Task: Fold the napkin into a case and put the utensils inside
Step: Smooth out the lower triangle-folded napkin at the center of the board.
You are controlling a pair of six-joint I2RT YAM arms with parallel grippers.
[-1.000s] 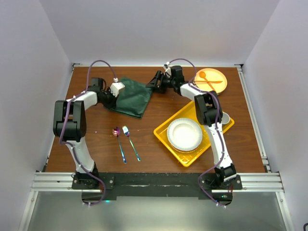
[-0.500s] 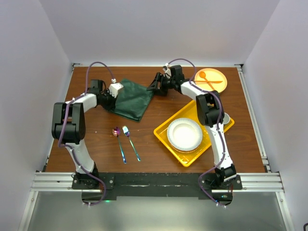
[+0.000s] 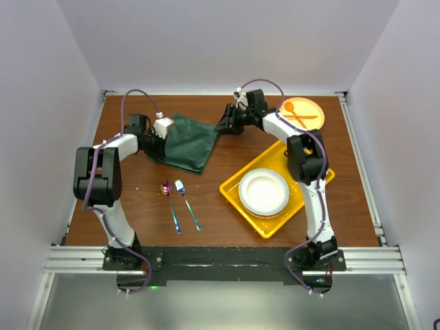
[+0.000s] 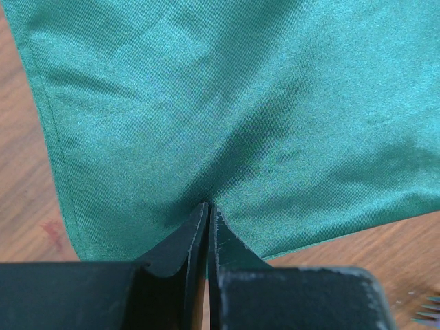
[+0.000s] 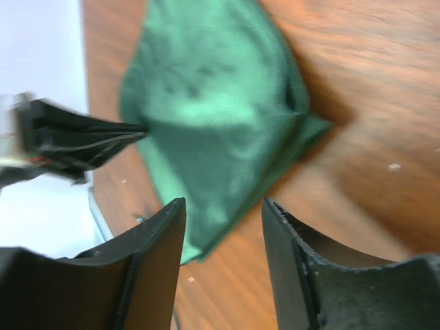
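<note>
right gripper (image 5: 221, 210) shifted right, jaws apart | left gripper (image 4: 208, 210) pinching napkin (image 4: 227, 103) edge

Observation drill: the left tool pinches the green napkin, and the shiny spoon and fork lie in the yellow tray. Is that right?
No. The spoon and fork lie on the table, left of the tray, as the top view shows. The left tool does pinch the napkin.

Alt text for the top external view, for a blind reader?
The left claw is shut on the left edge of a dark green napkin on the wooden table; the right claw hangs open by its right corner. An iridescent spoon and fork lie nearer the arms, left of a yellow tray holding a white plate.
</note>
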